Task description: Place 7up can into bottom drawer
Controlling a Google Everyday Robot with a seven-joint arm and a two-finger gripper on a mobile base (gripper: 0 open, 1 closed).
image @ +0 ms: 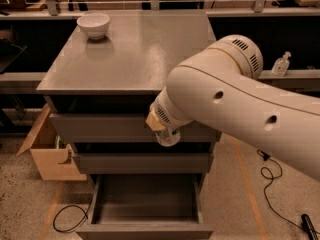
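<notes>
I have the can (169, 135) clamped in the gripper (159, 122), hanging before the upper drawer fronts (100, 129) above the open bottom drawer (145, 200), so by my judgement lowering and release are not yet done.
</notes>
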